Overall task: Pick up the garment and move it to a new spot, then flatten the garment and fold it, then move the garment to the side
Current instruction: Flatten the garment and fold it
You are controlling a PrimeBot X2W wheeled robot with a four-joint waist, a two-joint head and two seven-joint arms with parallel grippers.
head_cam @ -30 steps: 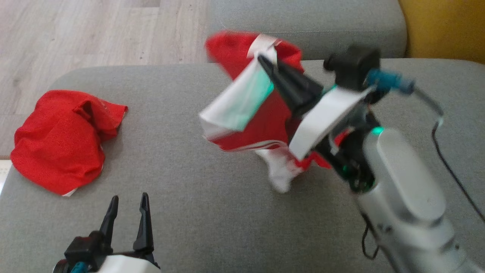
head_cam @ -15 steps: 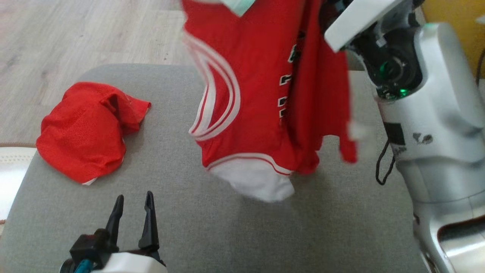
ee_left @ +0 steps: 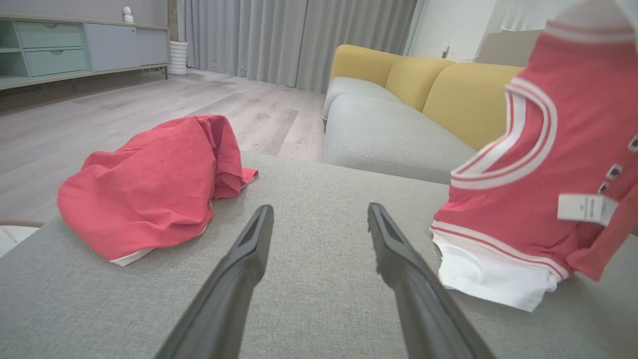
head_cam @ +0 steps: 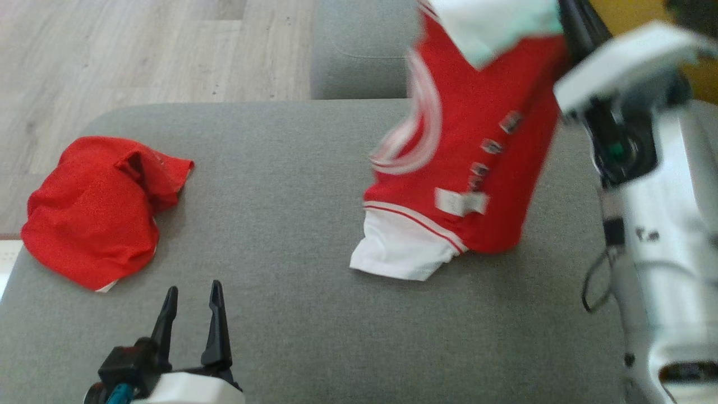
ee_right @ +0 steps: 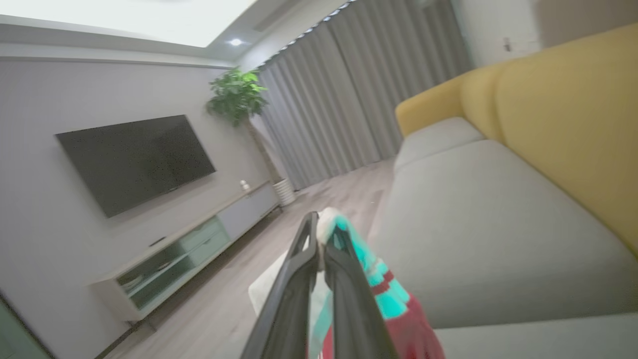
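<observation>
The garment (head_cam: 477, 146) is a red jersey with white trim and white sleeves. It hangs from its top edge, pinched by my right gripper (ee_right: 323, 227), which is shut on the cloth high at the upper right of the head view. A white sleeve touches the grey cushion (head_cam: 291, 185). In the left wrist view the garment (ee_left: 538, 164) hangs at the right with a white label showing. My left gripper (head_cam: 192, 292) is open and empty, low over the cushion's near left; its fingers (ee_left: 249, 254) point across the cushion.
A second red garment (head_cam: 95, 207) lies crumpled near the cushion's left edge, also in the left wrist view (ee_left: 149, 184). A grey sofa seat (head_cam: 359, 50) with yellow backrests (ee_left: 448, 85) stands beyond. Wooden floor (head_cam: 140, 50) is at the far left.
My right arm has raised the bunched garment so that it hangs open, then carried it right, and its lower sleeve now rests on the cushion. The head view shifted. My left gripper stayed put.
</observation>
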